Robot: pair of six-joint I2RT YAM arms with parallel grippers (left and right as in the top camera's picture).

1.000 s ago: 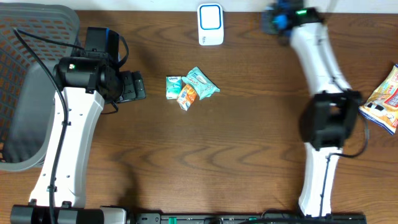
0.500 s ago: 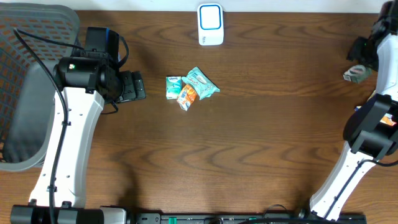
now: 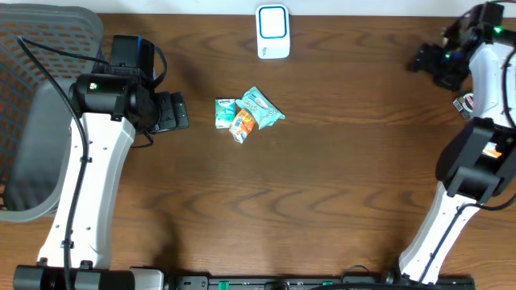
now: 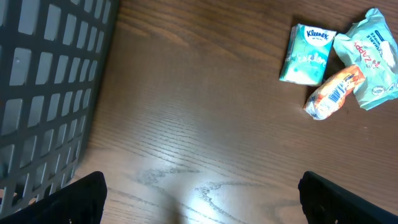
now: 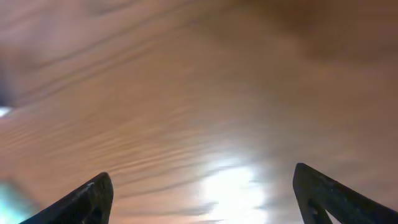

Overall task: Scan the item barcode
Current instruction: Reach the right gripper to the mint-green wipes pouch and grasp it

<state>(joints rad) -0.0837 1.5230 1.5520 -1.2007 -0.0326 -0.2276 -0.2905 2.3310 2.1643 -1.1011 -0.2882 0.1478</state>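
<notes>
Both the right gripper [image 5: 200, 177] and the left gripper [image 4: 199, 180] stand wide and empty, so the next reach should, I judge, single out the orange packet [image 4: 333, 94], lying barcode up at table centre well short of the scanner [image 3: 273, 31], without nudging the Kleenex pack [image 4: 306, 55] just beside it

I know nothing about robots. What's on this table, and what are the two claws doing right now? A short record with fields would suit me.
Surface: wooden table
Middle: Kleenex tissue pack, orange packet and teal packet, clustered together
Top edge: white scanner
Far left: grey mesh basket
Left gripper: open, empty, left of the cluster, apart from it
Right gripper: open, empty, at the far right near the top edge
</notes>
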